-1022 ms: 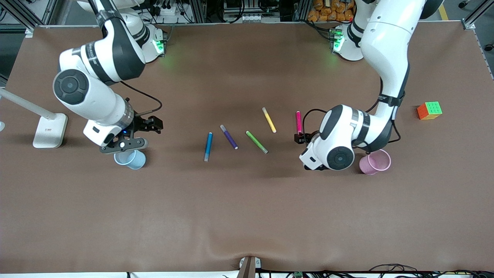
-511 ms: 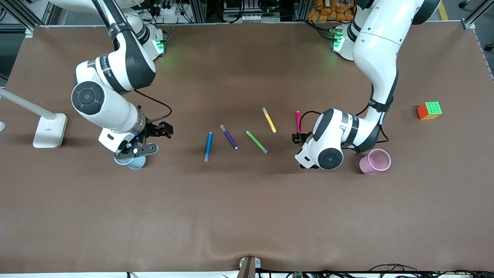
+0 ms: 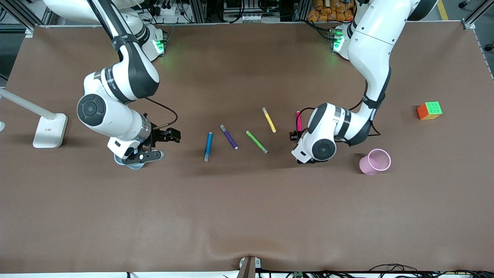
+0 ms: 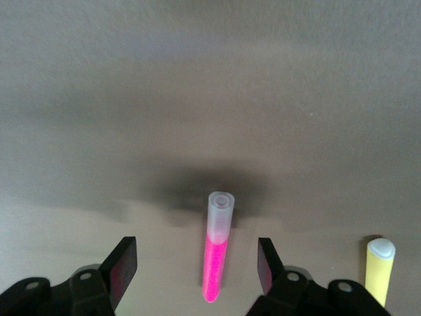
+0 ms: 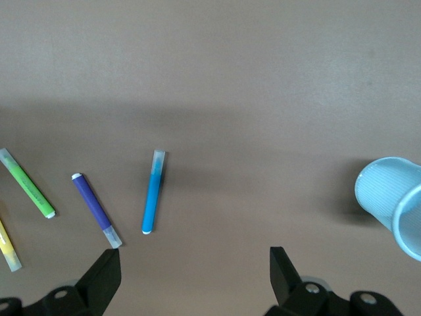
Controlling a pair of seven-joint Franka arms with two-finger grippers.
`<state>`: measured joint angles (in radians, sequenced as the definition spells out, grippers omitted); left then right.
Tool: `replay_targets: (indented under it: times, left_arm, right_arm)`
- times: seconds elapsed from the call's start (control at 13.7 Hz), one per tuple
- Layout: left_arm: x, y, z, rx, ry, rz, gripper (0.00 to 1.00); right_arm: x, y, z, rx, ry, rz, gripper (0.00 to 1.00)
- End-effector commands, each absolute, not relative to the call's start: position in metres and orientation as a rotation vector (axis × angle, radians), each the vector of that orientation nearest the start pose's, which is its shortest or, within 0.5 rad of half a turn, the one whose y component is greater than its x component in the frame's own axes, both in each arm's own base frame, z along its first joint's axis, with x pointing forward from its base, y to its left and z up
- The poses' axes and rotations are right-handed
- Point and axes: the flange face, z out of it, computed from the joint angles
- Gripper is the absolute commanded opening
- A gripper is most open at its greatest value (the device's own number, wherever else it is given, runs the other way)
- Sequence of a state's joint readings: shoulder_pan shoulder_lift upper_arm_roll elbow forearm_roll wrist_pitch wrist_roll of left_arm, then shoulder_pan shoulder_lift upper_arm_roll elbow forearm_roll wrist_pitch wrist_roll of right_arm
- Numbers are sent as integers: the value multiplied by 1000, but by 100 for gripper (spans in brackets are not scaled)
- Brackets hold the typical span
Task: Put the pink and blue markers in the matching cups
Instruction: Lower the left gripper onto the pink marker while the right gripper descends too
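Pink marker (image 4: 217, 253): flat on table, between my left gripper's (image 4: 196, 265) spread fingers, untouched.
Right gripper (image 5: 194, 266): open, high over table between blue cup (image 5: 393, 203) and blue marker.

Right arm swung in from upper left of front view toward center; right gripper (image 3: 156, 144) now hangs over table between blue cup (image 3: 129, 164) and blue marker, hiding most of cup from front view, earlier cup rim showed clear below it. Left arm came down and toward center; left gripper (image 3: 296, 136) now straddles pink marker (image 3: 298, 120), fingers (image 4: 122, 270) either side, not touching. Arm body no longer overlaps pink cup (image 3: 375, 161), fully visible now.
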<state>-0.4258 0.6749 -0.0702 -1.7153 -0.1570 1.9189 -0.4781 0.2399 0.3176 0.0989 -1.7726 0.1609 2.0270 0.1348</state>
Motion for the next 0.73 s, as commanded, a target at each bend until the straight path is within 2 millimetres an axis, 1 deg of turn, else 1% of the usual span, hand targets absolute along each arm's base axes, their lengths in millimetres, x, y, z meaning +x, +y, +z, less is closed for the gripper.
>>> replay_targets:
  times: [0.0, 0.07, 0.15, 0.29, 0.36, 0.51, 0.58, 0.66]
  left_arm:
    - [522, -298, 177, -2977, -131, 744, 72]
    - [519, -301, 178, -2975, -131, 747, 72]
    - [514, -302, 175, -2968, -134, 758, 71]
    - [515, -302, 175, -2971, -137, 752, 69]
    - [516, -304, 175, -2983, -138, 734, 68]
    - [518, -305, 169, -2995, -141, 713, 68]
    - [518, -306, 167, -2998, -140, 707, 63]
    - [518, -306, 166, -3000, -141, 703, 61]
  right_arm:
    - [597, 225, 369, -2965, -167, 150, 100]
    - [597, 230, 367, -2964, -174, 138, 100]
    - [597, 234, 360, -2964, -179, 134, 100]
    - [599, 245, 351, -2960, -193, 99, 100]
    - [600, 252, 343, -2956, -202, 76, 100]
    - [605, 258, 324, -2953, -184, 34, 100]
    - [607, 262, 316, -2949, -184, 10, 100]
    - [606, 269, 311, -2947, -199, -9, 100]
